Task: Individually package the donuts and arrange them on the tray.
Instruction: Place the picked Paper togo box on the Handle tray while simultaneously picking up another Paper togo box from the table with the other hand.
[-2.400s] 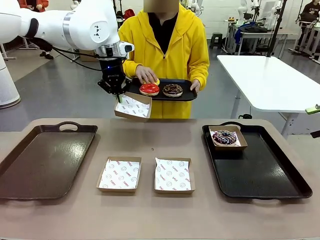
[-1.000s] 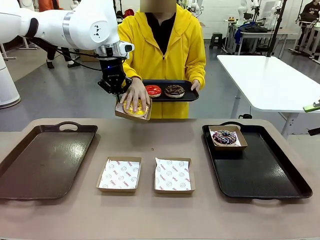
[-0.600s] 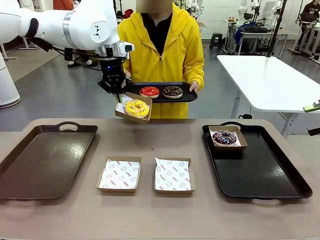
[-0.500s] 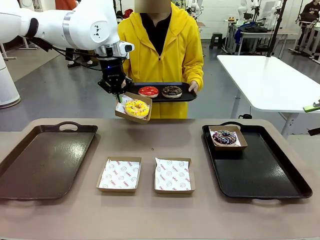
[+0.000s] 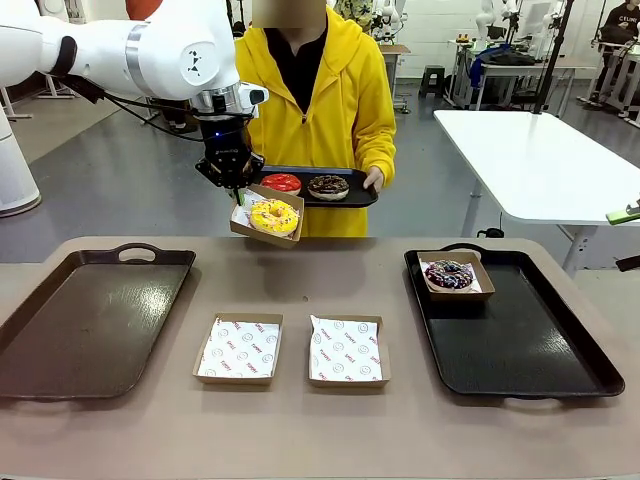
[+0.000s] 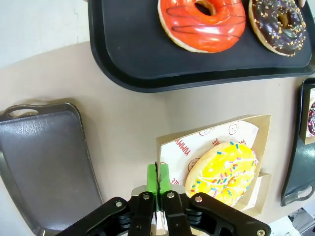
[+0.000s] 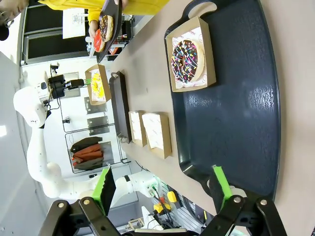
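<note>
My left gripper (image 5: 236, 186) (image 6: 158, 178) is shut on the edge of a cardboard box (image 5: 266, 216) (image 6: 216, 147), held in the air over the table's far side. A yellow-glazed donut (image 5: 274, 215) (image 6: 222, 172) with sprinkles lies in that box. The person holds a small black tray (image 5: 345, 194) (image 6: 133, 54) carrying a red donut (image 5: 282, 183) (image 6: 203, 23) and a chocolate-brown donut (image 5: 328, 186) (image 6: 279, 24). A dark sprinkled donut (image 5: 449, 273) (image 7: 187, 60) sits boxed on the right black tray (image 5: 520, 340) (image 7: 236, 113). My right gripper (image 7: 162, 187) is open above that tray's near end.
Two paper-lined boxes (image 5: 239, 348) (image 5: 346, 350) with nothing in them stand at the table's front middle. A brown tray (image 5: 85, 320) (image 6: 44, 162) lies at the left. A white table (image 5: 545, 160) stands behind at the right.
The person put the yellow donut into the box I hold, then drew the hand back. The person's tray has shifted left. My left arm has stayed in place.
</note>
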Tool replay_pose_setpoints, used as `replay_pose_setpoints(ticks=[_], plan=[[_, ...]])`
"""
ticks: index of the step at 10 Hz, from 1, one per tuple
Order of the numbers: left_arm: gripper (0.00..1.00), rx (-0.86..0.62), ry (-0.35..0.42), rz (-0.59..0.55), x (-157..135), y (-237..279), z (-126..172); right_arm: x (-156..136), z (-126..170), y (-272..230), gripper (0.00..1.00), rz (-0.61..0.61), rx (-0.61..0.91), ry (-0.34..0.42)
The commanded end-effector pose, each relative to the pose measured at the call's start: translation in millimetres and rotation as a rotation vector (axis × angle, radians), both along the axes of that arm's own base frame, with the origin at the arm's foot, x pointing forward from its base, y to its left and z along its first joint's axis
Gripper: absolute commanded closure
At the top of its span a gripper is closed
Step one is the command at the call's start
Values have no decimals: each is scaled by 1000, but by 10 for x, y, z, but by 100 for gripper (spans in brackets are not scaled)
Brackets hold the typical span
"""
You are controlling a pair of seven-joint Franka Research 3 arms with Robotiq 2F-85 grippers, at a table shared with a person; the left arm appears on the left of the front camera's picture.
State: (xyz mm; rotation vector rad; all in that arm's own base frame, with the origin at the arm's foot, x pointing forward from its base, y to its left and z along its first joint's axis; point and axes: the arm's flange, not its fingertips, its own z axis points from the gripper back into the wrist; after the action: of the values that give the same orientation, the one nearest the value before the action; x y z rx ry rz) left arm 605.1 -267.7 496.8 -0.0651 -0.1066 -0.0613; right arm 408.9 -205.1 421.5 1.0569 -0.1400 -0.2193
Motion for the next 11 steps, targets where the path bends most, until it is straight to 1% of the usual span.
replay_pose_setpoints(ticks=[1,2,3,4,5,6,8,10,11], plan=[[99,0,0,0,0,0,0,-20,83,144,0,16,-63,-16],[99,-20,-37,-33,-96,189,156,-28,244,330,0,5,-137,-42],[99,-8,-65,-68,-231,452,319,-10,433,546,0,13,-218,-41],[99,27,-70,-68,-364,689,378,7,574,767,0,24,-284,-40],[99,52,-68,-40,-461,903,388,27,677,1033,0,46,-357,-31],[99,63,-53,-28,-558,1087,359,46,729,1355,0,66,-427,-29],[99,58,-43,4,-729,1416,238,165,701,2070,0,97,-569,-16],[99,38,-52,45,-877,1690,95,269,523,2588,0,130,-654,-2],[99,22,-53,65,-904,1831,32,316,421,2796,0,132,-690,-2]])
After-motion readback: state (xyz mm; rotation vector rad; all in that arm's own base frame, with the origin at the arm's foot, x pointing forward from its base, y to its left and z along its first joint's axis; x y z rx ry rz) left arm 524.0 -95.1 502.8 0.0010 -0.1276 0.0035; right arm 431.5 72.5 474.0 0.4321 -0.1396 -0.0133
